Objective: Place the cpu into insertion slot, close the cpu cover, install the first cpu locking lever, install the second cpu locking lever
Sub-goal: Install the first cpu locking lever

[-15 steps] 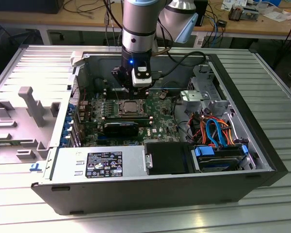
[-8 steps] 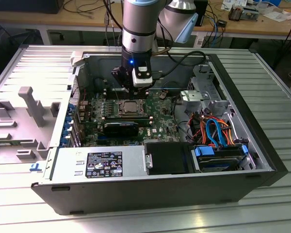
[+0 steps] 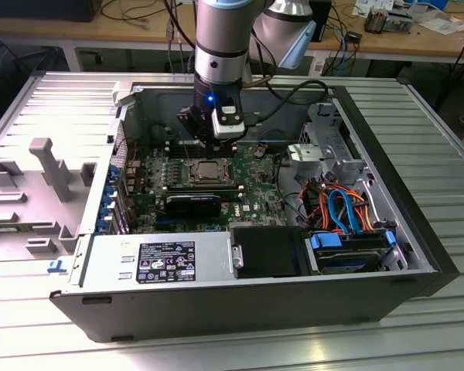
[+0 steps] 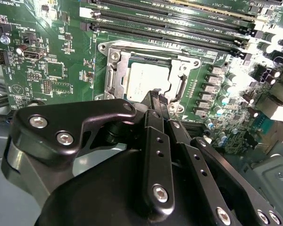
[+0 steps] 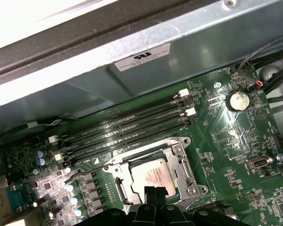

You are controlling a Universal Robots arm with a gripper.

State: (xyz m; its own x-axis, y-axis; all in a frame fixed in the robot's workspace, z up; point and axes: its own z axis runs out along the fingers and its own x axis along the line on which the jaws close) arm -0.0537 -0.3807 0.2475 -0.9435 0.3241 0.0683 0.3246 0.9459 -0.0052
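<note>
gripper (image 4: pixel 156 97) pinched over cpu (image 4: pixel 144 77) | cpu flat in insertion slot (image 4: pixel 112 54) | cpu cover (image 4: pixel 185 70) down

Lab: cluttered workbenches (image 3: pixel 131 32), opened computer case (image 3: pixel 216 303)

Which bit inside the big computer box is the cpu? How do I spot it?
Look in the open computer case at the green circuit board. Near its middle a silver cpu cover frames the cpu: a flat, dull silver square, unlike the long black memory slots beside it.
</note>
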